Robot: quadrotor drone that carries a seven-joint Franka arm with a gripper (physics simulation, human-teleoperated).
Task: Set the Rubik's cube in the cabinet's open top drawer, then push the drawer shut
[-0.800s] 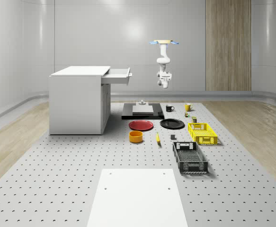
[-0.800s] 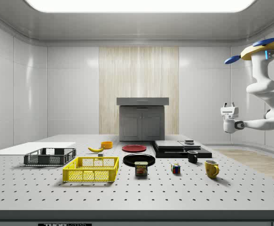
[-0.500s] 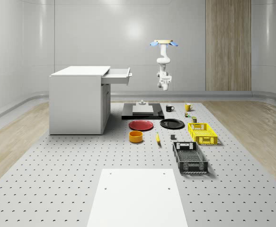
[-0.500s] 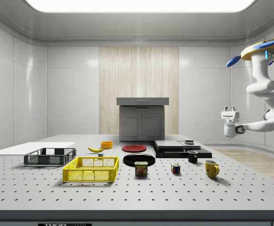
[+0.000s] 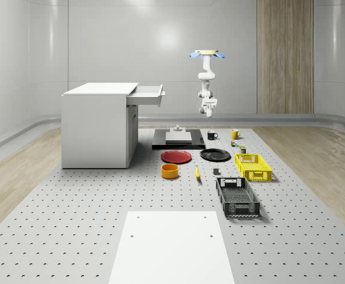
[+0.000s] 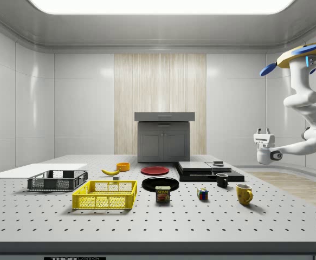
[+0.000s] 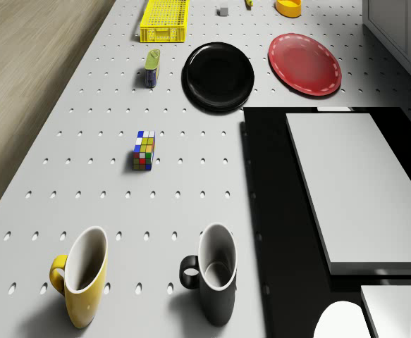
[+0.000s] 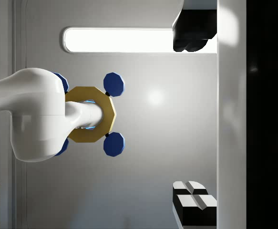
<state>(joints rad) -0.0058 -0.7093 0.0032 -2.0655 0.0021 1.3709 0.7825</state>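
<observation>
I hover high past the surface's [image 6: 147, 222] far end; my claw [image 6: 263, 131] points upward, fingers apart, empty. The Rubik's cube [image 7: 144, 151] sits near the can [image 6: 162, 194] labelled SPAM.

The gripper [image 6: 263, 131] is still pointing up at twelve o'clock, apparently a little lower beside the drone [image 6: 304, 54].

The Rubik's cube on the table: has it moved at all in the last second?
No. In the side view the Rubik's cube sits between the Spam can and the yellow mug, as before.
</observation>
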